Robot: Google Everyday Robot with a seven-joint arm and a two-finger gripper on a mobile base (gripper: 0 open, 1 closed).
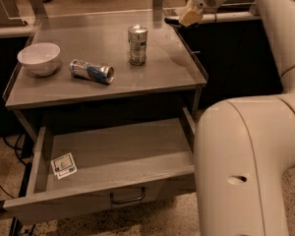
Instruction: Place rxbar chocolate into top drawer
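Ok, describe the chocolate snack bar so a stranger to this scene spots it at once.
Start at the grey metal table above the open drawer. By its far right corner hangs the robot's cream gripper, and the small flat dark snack bar sticks out leftward from its tip. Unlike the two silver cans and white bowl, it is off the tabletop.

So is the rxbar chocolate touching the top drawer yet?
Apart. The camera view shows the rxbar chocolate held in the gripper over the far right corner of the table, well above the open top drawer.
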